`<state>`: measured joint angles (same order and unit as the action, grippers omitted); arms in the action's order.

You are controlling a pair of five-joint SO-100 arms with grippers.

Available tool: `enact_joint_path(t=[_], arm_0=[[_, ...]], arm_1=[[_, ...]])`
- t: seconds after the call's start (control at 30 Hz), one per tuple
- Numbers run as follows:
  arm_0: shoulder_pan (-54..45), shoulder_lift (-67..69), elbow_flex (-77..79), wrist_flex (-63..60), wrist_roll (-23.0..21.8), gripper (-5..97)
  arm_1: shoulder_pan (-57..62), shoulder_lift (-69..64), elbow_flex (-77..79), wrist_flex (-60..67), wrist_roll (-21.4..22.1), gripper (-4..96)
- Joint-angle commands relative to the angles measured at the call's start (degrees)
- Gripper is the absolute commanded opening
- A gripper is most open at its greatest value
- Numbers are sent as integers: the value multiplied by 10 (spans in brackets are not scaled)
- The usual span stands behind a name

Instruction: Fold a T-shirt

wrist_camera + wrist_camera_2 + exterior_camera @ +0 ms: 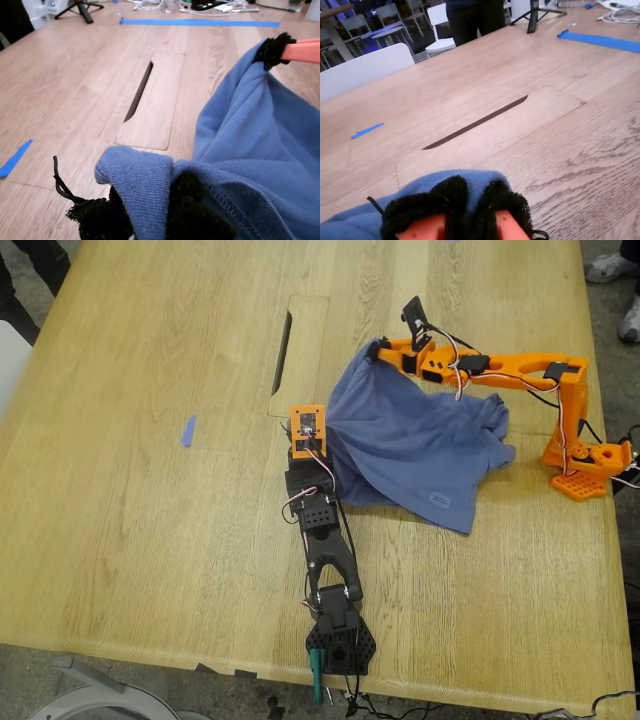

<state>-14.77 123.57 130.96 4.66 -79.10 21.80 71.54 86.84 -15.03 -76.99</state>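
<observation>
You have the T-shirt (415, 445) lifted off the table (150, 540) by one edge, strung between both arms so the rest drapes toward four o'clock in the exterior view. My first gripper (150, 210) is clenched on a bunched corner at the cloth's nine o'clock. My second gripper (470, 210) pinches the corner at twelve, presumably to carry that edge over.

One slate-blue cotton T-shirt (415, 445) lies on one light wooden table (150, 540). Two robot arms stand on it, one black (325, 560) and one orange (520, 375). One small blue tape scrap (188, 430) and one rectangular cable-slot panel (298, 355) show.
</observation>
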Motion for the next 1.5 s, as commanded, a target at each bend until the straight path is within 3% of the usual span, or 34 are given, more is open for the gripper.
enact_joint_path(t=[0.0, 1.0, 1.23, 1.37, 1.47], arm_0=[[-41, 40, -12, -30, 5, 0], [-91, 2, -27, -84, 7, 0], [-87, -11, -46, -104, 8, 0], [-68, 17, -54, -75, 11, 0], [-56, 53, -47, -34, 10, 0]], arm_1=[[21, -9, -65, 8, 4, 52], [40, -159, -305, 68, 8, 46], [40, -263, -521, 163, 8, 44], [39, -454, -911, 374, 5, 45], [37, -440, -933, 431, 7, 41]])
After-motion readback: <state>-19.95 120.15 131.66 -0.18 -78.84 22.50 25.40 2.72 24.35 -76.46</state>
